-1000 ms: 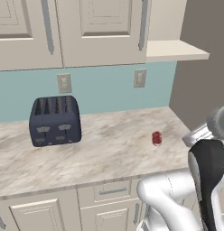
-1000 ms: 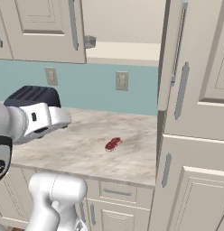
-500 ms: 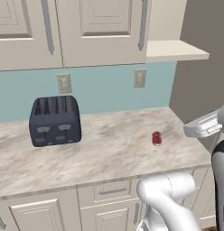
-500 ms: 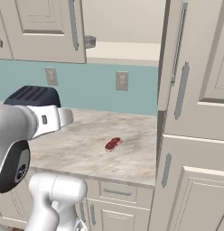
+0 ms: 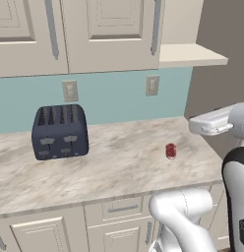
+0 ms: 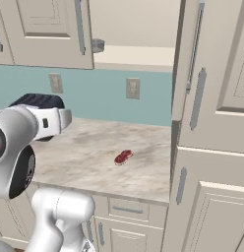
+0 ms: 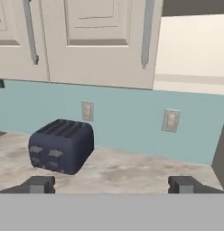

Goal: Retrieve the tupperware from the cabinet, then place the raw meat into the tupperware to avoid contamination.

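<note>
Nothing retrieved yet

My claw [image 7: 111, 185] is wide open, empty, facing the cabinet [image 7: 93, 40]; the raw meat [image 5: 170, 150] lies untouched on the table [image 5: 119, 162], tupperware partly seen.

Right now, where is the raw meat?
The raw meat lies on the counter, right of the toaster, near the counter's right end.

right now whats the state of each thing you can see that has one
gripper: open, holding nothing
cabinet: doors shut, with an open shelf beside them
raw meat: lying loose on the counter, untouched
toaster: upright on the counter, slots look empty
drawer under the counter: shut
</note>
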